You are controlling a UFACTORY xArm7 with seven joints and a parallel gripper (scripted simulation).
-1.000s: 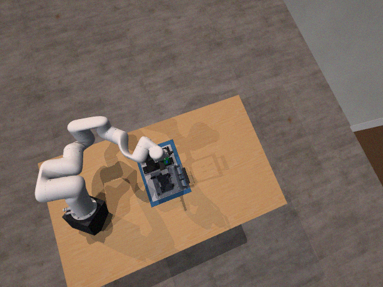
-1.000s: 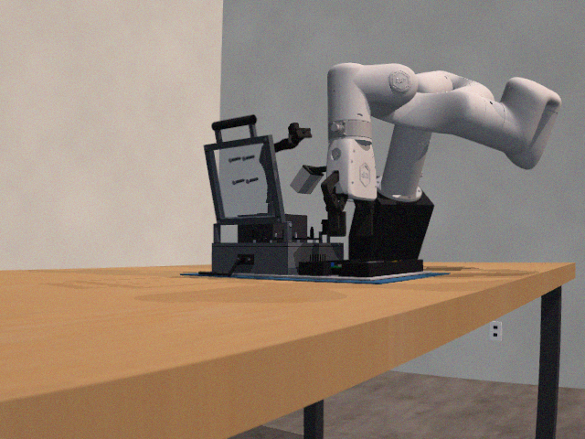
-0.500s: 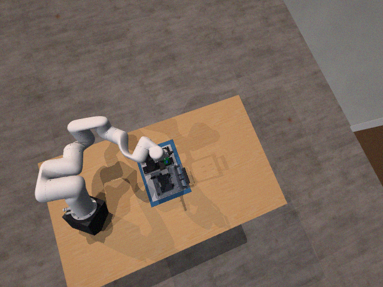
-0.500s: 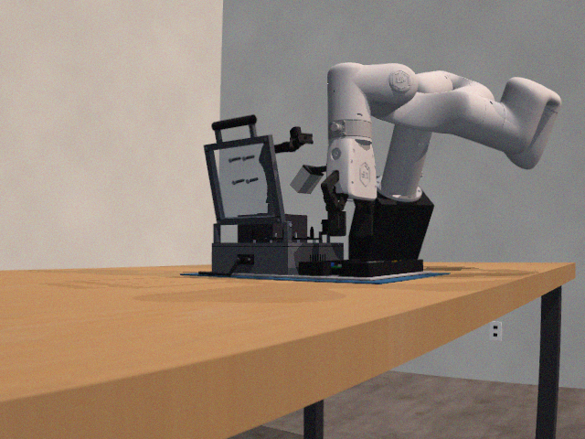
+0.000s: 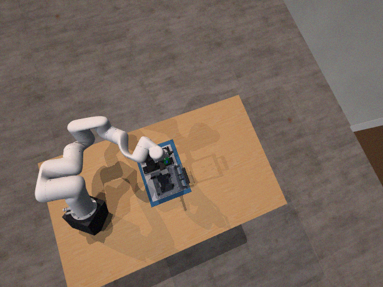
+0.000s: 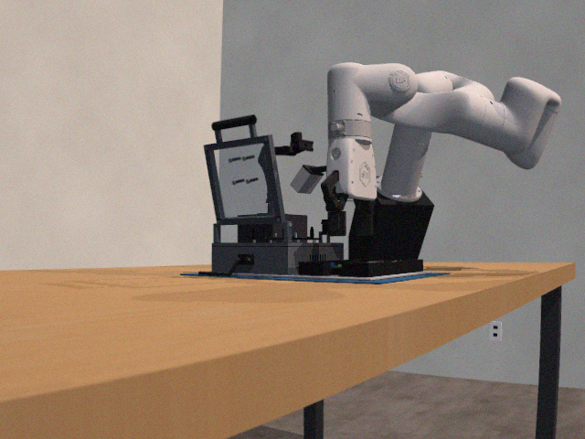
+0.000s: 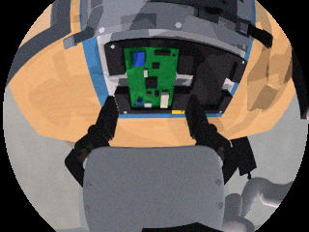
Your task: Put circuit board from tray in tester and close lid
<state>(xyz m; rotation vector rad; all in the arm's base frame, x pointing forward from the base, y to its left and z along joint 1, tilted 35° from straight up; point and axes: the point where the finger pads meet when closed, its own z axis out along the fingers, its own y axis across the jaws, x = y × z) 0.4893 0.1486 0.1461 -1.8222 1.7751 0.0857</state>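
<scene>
Through the wrist view, you see your gripper (image 6: 350, 228) (image 7: 152, 103) nearest, fingers spread wide and holding nothing, above the black two-pocket tray (image 6: 397, 268) (image 7: 232, 107). The green circuit board (image 5: 167, 161) (image 6: 335, 265) (image 7: 152, 72) lies face up in the left pocket, a white connector (image 7: 164, 100) at its near end. Beyond stands your grey tester (image 6: 249, 259) (image 7: 145, 26), its framed lid (image 6: 277, 179) raised.

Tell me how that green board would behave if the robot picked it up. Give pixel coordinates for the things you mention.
The board (image 5: 167, 161) (image 7: 152, 77) looks thin and flat, so it is probably light and fairly stiff. The small parts crowding its face suggest it could be damaged by a squeeze from above. Having no round sides, it seems unlikely to roll.
</scene>
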